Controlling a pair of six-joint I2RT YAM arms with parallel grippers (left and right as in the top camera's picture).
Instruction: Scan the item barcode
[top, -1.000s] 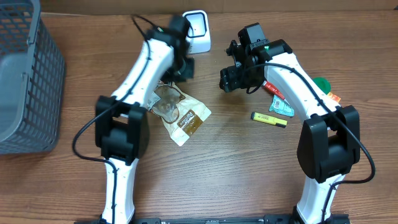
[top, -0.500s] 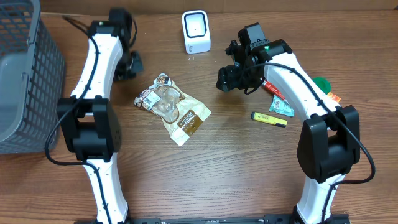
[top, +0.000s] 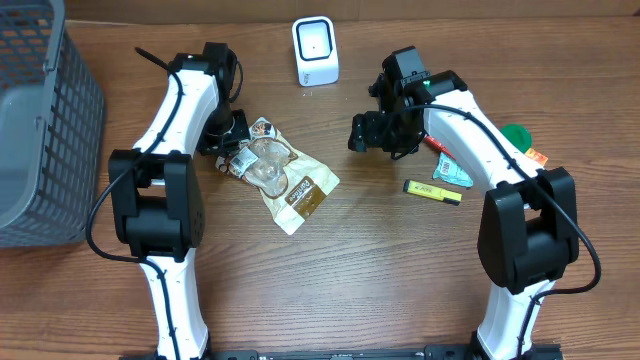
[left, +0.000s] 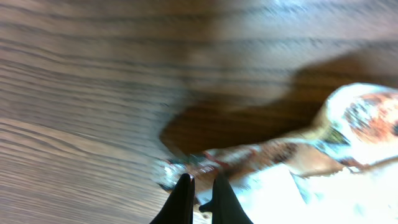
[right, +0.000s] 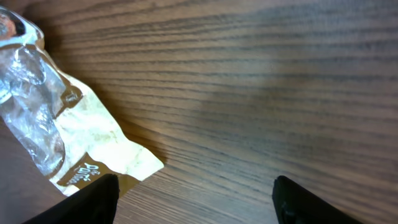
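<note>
The item, a crinkled clear and brown snack bag (top: 282, 177), lies flat on the wooden table below the white scanner (top: 315, 50). My left gripper (top: 226, 136) is shut, its tips low over the bag's upper-left end. In the left wrist view the bag (left: 323, 162) is blurred and the two dark fingers (left: 183, 198) stand together at its edge; nothing shows held between them. To the bag's right my right gripper (top: 373, 132) hangs open above bare wood. The right wrist view shows the bag (right: 62, 134) at the left, clear of the wide-apart fingers (right: 99, 196).
A grey mesh basket (top: 45, 130) fills the left edge. By the right arm lie a yellow highlighter (top: 432, 190), a teal packet (top: 452, 172), a red item (top: 440, 146) and a green round thing (top: 518, 133).
My left arm swung from beside the scanner out to the far left, then back down to the bag's upper-left end. The right gripper opened a little wider and barely moved.
</note>
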